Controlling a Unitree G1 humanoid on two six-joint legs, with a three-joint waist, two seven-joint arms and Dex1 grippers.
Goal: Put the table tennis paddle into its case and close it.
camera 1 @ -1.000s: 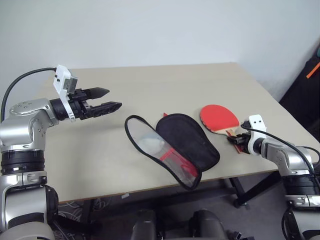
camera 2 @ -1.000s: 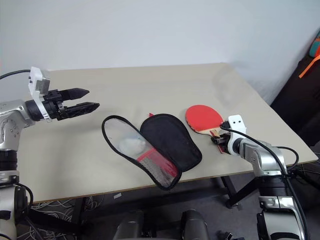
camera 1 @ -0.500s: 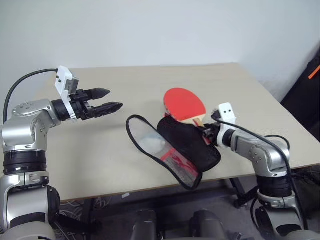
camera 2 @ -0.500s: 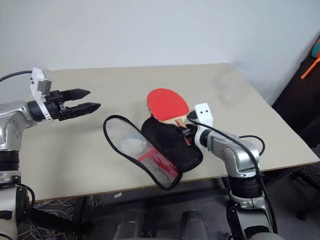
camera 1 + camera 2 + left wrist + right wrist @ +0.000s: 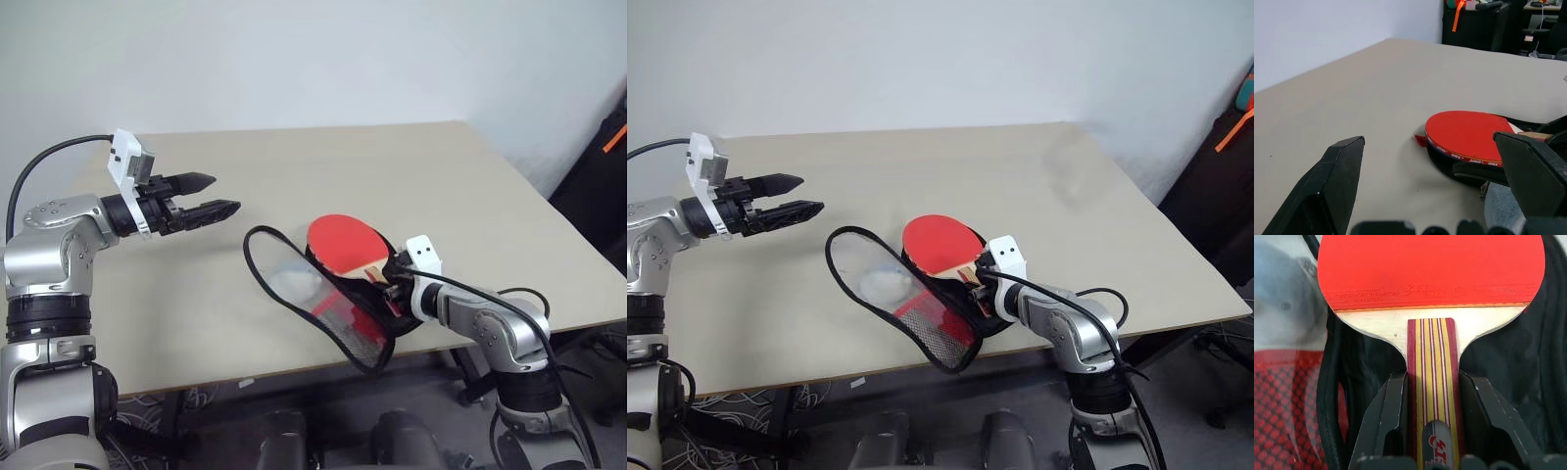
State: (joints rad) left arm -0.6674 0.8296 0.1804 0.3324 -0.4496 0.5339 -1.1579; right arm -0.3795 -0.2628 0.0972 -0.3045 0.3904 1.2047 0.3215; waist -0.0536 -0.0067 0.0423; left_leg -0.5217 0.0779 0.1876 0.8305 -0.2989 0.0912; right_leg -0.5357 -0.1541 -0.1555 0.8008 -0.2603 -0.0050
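The case (image 5: 333,308) lies open on the table near its front edge, one half showing a clear and red mesh lining, the other black. My right gripper (image 5: 389,279) is shut on the striped wooden handle of the table tennis paddle (image 5: 343,246). The red blade hangs just over the black half (image 5: 1498,367) of the case. In the right wrist view the fingers (image 5: 1383,423) clamp the handle (image 5: 1431,377) from both sides. Well left of the case my left gripper (image 5: 211,195) hovers open above the table, holding nothing; its view shows the paddle (image 5: 1469,136) ahead.
The beige table (image 5: 333,166) ends just in front of the case and to the right of my right arm. Dark bags (image 5: 1479,24) and furniture stand beyond the table's right side. A white wall runs behind the table.
My right gripper has carried the paddle leftward from the table's right side to above the open case. The left arm has stayed where it was.
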